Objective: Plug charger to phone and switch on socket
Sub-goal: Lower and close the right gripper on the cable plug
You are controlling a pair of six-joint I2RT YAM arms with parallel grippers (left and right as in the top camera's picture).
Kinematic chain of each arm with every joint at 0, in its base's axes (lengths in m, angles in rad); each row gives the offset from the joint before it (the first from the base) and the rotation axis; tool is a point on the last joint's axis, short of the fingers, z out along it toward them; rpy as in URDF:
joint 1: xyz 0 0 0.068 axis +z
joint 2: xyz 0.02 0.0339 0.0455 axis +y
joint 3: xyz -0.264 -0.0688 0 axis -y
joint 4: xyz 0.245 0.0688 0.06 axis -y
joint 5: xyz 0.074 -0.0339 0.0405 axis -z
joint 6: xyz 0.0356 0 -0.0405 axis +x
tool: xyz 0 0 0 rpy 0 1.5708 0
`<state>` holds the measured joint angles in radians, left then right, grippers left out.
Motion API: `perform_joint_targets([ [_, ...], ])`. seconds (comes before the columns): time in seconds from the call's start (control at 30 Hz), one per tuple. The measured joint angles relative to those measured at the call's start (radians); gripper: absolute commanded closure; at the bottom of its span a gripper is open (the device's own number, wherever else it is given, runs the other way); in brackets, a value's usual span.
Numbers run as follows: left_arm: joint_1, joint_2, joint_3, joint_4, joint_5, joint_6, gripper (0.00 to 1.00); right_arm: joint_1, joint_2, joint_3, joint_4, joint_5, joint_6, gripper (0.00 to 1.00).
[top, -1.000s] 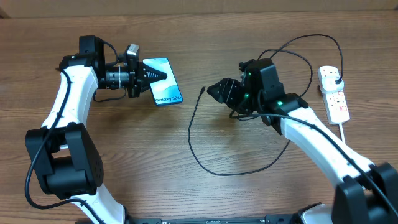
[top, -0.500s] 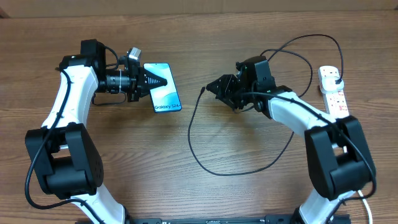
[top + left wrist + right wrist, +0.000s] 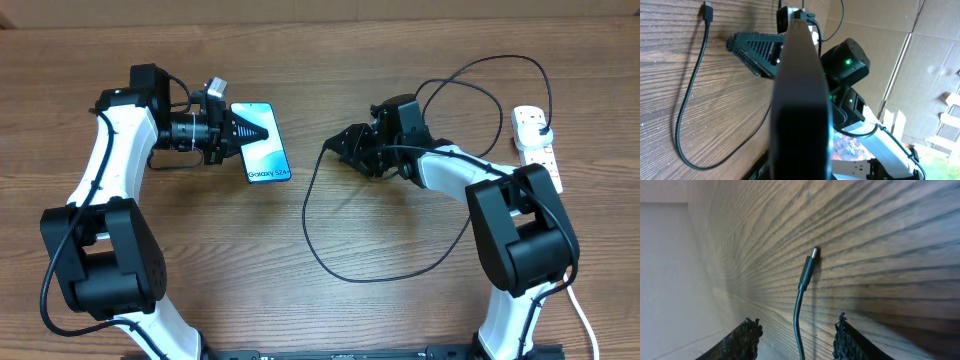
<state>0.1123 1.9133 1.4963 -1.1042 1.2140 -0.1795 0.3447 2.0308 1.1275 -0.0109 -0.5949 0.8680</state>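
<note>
Right gripper (image 3: 795,326), spread, straddles the charger (image 3: 798,311); its connector tip (image 3: 808,270) lies just ahead, long axis along the fingers. Left gripper (image 3: 260,128) pinches the phone (image 3: 268,158).

Your overhead view looks straight down on the whole worktop (image 3: 330,310). Your left wrist view sits close behind the phone (image 3: 800,100), facing 3 o'clock. Your right wrist view skims low toward 9 o'clock. All three views share the charger (image 3: 804,275) tip.
</note>
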Motion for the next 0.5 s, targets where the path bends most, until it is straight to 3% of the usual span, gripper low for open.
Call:
perform_joint_targets([
  [0.37, -0.008, 0.0, 0.0, 0.0, -0.002, 0.0, 0.96, 0.039, 0.055, 0.006, 0.053, 0.001, 0.004, 0.5],
  [0.5, -0.008, 0.0, 0.0, 0.0, -0.009, 0.0, 0.96, 0.05, 0.055, 0.006, 0.06, 0.036, 0.032, 0.55],
])
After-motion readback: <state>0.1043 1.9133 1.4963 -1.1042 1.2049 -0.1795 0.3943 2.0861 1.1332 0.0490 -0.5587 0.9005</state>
